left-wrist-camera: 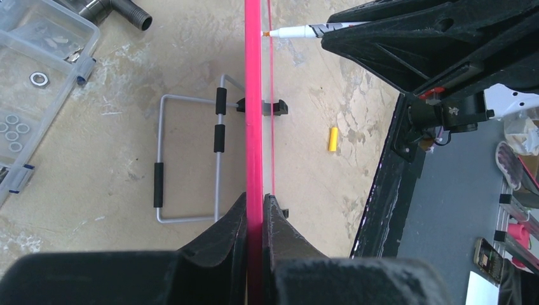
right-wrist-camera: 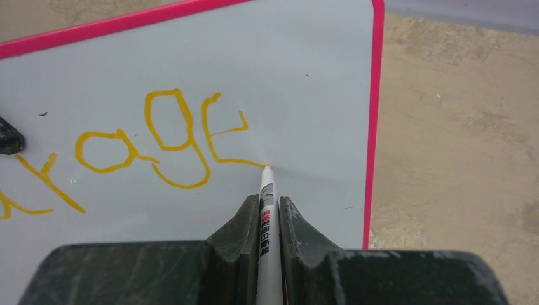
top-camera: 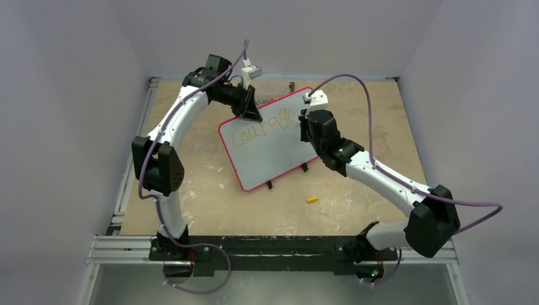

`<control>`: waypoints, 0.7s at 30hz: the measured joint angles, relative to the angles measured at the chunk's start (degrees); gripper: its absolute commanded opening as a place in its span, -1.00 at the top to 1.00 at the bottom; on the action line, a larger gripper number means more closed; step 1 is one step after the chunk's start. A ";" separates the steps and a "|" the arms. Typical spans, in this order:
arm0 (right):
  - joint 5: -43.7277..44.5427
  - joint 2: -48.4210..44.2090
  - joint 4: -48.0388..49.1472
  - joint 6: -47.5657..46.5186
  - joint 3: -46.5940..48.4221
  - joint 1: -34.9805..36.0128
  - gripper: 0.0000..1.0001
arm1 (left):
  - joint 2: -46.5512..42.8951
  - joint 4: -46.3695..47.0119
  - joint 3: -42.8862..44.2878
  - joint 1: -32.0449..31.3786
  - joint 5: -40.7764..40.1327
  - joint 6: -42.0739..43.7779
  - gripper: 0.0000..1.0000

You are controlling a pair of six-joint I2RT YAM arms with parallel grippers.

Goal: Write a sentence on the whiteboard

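Now the right hand (right-wrist-camera: pixel 269 204), pinching the marker (right-wrist-camera: pixel 267 184), touches its tip to the final "e" of the sentence (right-wrist-camera: pixel 216 133); bare whiteboard (right-wrist-camera: pixel 127 216) lies lower left; the left hand (left-wrist-camera: pixel 254 204) clamps the rim.

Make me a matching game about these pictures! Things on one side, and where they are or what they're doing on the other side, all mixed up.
1. left gripper
2. right gripper
3. small yellow piece
4. lettering

A. lying on the table
B. shut on the marker
C. shut on the pink rim of the whiteboard
D. written on the whiteboard's face

Pairs: 1-C, 2-B, 3-A, 4-D
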 measured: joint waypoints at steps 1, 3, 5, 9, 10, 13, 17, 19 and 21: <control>0.50 0.24 -0.26 -0.13 0.13 -0.09 1.00 | 0.00 0.00 0.00 0.00 0.00 0.00 1.00; 0.98 0.52 -0.83 -0.37 0.55 -0.24 1.00 | 0.00 0.00 0.00 0.00 -0.04 0.00 1.00; 1.18 0.55 -1.05 -0.61 1.01 -0.35 1.00 | 0.02 0.00 0.00 0.00 0.00 0.00 1.00; 1.29 0.04 -0.98 -0.94 2.08 -0.35 1.00 | 0.00 0.00 0.00 0.00 0.00 0.00 1.00; 1.29 -0.59 -1.03 -0.98 2.10 -0.35 1.00 | 0.00 0.02 0.00 0.00 0.00 0.00 1.00; 1.11 -4.00 -1.25 -1.03 2.10 -0.35 1.00 | 0.00 0.02 0.00 0.00 0.00 0.00 1.00; 0.83 -10.40 -1.16 -1.03 2.08 -0.35 1.00 | 0.00 0.04 -0.02 0.00 -0.02 -0.02 1.00; 0.63 -13.31 -1.11 -0.96 2.08 -0.35 1.00 | -0.13 0.17 -0.20 0.00 -0.13 -0.04 1.00; -0.09 -15.10 -1.03 -0.87 1.97 -0.35 1.00 | -0.57 0.50 -0.72 -0.02 -0.28 -0.09 1.00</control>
